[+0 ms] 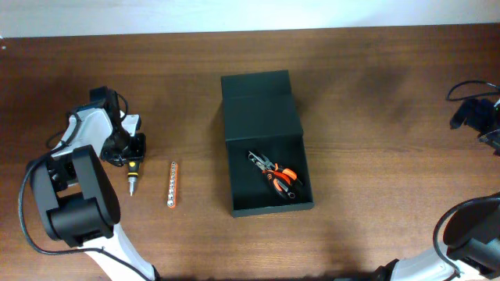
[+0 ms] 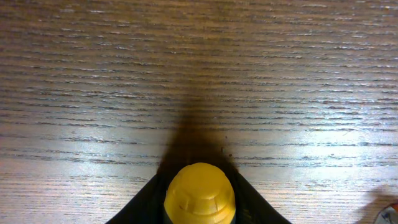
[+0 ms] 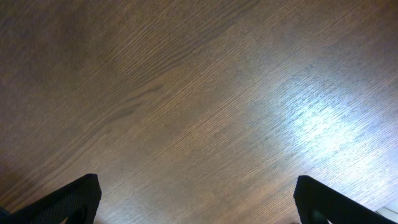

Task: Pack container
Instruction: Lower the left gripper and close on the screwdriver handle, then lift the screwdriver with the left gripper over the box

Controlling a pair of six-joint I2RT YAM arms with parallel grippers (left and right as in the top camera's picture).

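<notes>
Your left gripper [image 1: 130, 153] had its jaws closed on the screwdriver [image 2: 199, 196] (yellow handle end), low at the table [image 1: 375, 78], well left of the open container [image 1: 260, 109] with 2 pliers [image 1: 275, 176] inside. Your right gripper [image 3: 196, 193] stood wide open, idle. Next, I judge: lift, carry it over the container.

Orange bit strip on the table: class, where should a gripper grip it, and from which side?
Probably at mid-length of the orange bit strip, from straight above, closing across its narrow width: it lies flat, long and thin, with bare table along both long edges.
</notes>
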